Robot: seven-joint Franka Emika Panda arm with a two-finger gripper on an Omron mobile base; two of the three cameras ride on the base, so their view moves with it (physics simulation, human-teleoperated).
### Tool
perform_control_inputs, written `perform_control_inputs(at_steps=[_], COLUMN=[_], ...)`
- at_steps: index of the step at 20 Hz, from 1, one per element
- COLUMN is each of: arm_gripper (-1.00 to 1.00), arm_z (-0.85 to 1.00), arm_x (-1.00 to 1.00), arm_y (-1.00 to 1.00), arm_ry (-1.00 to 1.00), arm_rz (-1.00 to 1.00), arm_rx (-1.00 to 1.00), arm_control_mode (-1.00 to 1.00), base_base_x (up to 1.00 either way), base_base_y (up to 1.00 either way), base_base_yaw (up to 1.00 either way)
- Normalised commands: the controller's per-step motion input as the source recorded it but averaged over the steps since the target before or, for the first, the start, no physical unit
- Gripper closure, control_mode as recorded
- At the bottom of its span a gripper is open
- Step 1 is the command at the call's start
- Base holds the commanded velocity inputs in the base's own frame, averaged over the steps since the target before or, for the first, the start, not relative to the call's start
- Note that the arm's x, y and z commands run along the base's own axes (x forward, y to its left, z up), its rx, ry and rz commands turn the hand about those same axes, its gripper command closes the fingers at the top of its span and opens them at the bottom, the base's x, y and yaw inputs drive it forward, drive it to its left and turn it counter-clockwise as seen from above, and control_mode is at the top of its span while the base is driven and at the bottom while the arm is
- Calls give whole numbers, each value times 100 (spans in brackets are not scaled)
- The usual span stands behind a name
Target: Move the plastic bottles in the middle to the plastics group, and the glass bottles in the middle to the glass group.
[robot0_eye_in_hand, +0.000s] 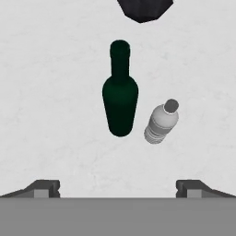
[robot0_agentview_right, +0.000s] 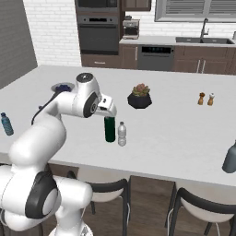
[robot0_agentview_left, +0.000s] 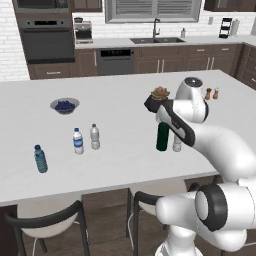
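A white kitchen island counter (robot0_agentview_left: 125,165) holds five bottles seen in the left base view. One dark green glass bottle (robot0_eye_in_hand: 120,92) stands upright near the middle, just beside one small clear plastic bottle (robot0_eye_in_hand: 161,122) with a dark grey cap. The two are close but apart. The gripper (robot0_eye_in_hand: 118,189) hovers above this pair with its fingers spread wide and nothing between them.

Farther left on the counter stands a second clear bottle (robot0_agentview_left: 95,137), next to one blue-labelled bottle (robot0_agentview_left: 78,141). One blue-tinted bottle (robot0_agentview_left: 40,159) with a blue cap stands apart, nearer the left edge.

Behind the green bottle sits one potted succulent (robot0_agentview_right: 139,96) in a dark pot. One bowl of blueberries (robot0_agentview_left: 64,105) sits at the far left. Two small shakers (robot0_agentview_right: 206,99) stand together to the right. One grey bottle (robot0_agentview_right: 230,158) stands at the right edge of the right base view.
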Motion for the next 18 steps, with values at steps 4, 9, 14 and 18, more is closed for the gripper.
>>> perform_control_inputs(at_steps=[4, 9, 14, 18], arm_gripper=[-100, -100, -100, -100], arm_z=[-17, -10, -3, 0], arm_x=[24, 15, 24, 13], arm_y=[0, -2, 0, 0], arm_ry=[0, 0, -2, 0], arm_rz=[0, 0, 0, 0], arm_rx=[-3, 0, 0, 0], arm_control_mode=[-100, -100, -100, -100], base_base_x=[0, 0, 0, 0], base_base_y=[0, 0, 0, 0], base_base_yaw=[0, 0, 0, 0])
